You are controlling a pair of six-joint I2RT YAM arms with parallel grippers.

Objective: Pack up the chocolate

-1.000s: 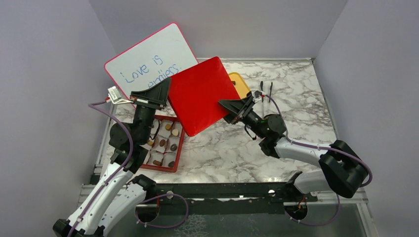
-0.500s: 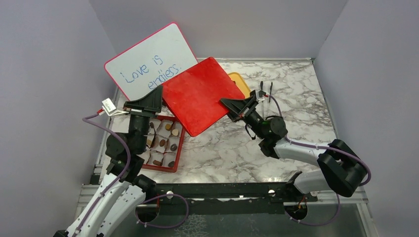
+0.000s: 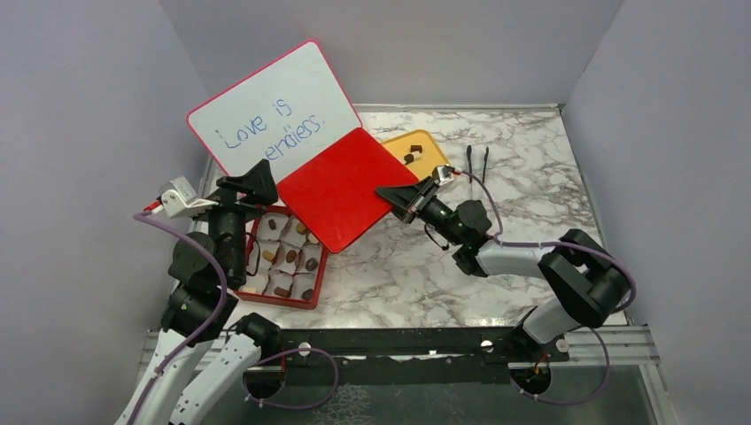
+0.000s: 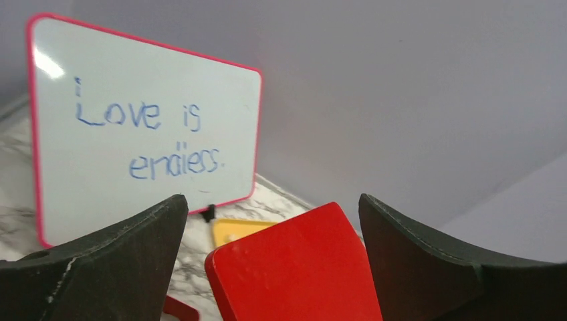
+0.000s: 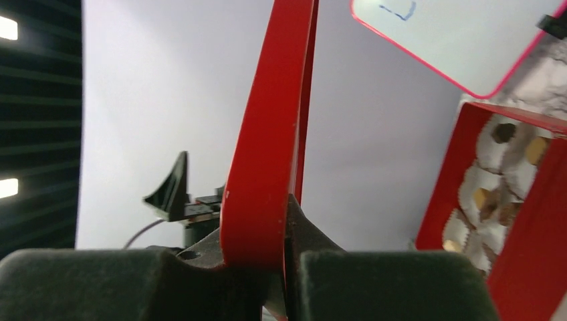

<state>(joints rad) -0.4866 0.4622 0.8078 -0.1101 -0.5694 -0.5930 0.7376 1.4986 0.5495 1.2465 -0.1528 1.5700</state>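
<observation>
The chocolate point(image 3: 291, 256) is shown as small rounded or blocky pieces, mostly dark brown with a few tan. Each piece is seated in one of the white paper cups point(image 3: 280, 262), which are packed in rows inside an open red box point(image 3: 283, 301) at the left of the scene. In the right wrist view, brown and golden-tan pieces are seen nestled in the crinkled cups. Two more dark pieces point(image 3: 416, 149) are seen lying loose on a yellow tray point(image 3: 431, 152) near the back, well apart from the box.
</observation>
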